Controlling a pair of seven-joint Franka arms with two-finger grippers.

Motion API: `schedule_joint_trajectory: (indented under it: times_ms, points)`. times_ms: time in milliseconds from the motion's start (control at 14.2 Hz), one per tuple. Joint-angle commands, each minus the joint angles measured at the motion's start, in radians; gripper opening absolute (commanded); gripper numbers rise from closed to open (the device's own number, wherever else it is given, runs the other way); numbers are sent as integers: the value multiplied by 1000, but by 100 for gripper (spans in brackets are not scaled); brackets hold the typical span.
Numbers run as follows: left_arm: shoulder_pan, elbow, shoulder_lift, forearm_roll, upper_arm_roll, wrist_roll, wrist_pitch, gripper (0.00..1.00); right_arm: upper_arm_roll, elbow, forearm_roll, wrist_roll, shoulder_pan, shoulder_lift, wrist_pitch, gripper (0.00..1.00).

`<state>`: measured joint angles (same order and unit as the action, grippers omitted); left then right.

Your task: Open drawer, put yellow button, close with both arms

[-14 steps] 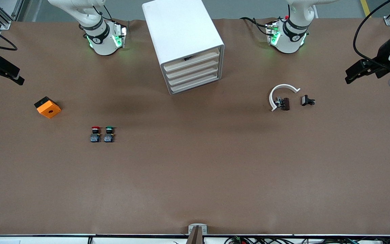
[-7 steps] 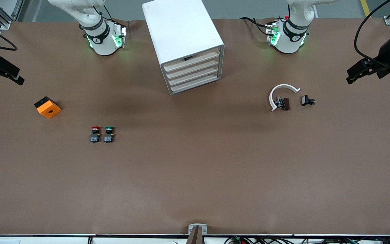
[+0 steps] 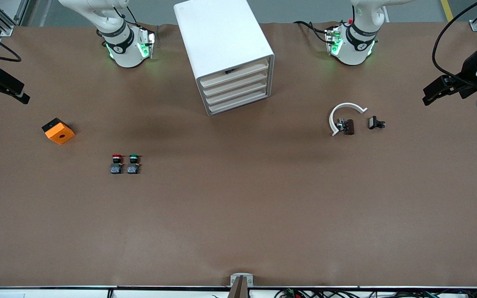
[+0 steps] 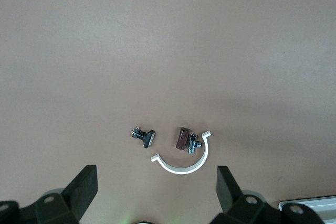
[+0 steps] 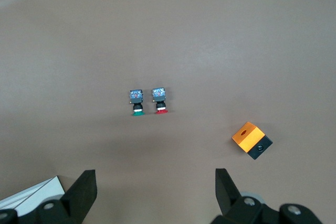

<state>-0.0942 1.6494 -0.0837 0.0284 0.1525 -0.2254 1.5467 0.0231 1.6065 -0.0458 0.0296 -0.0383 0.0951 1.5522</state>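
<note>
The white cabinet stands between the two arm bases, its four drawers facing the front camera. The topmost drawer is pushed in, with a small dark thing showing in the gap above its front. The yellow button is on the table. My left gripper hangs open over the left arm's end of the table; in the left wrist view, the left gripper holds nothing. My right gripper hangs open over the right arm's end, and in the right wrist view the right gripper is likewise empty.
A red-capped button and a green-capped button lie side by side, with the yellow button beside them. Toward the left arm's end lie a white C-shaped ring, a brown piece and a small black piece.
The left arm's hand has shifted slightly at its end of the table. Nothing else has moved.
</note>
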Motion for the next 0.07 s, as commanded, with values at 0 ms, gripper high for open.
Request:
schedule_joint_trajectory:
  times_ms: [0]
  points:
    - [4,-23,7,-15,-5,20,-17,100,-14,-19,12,-11,-15,-8,-9,100]
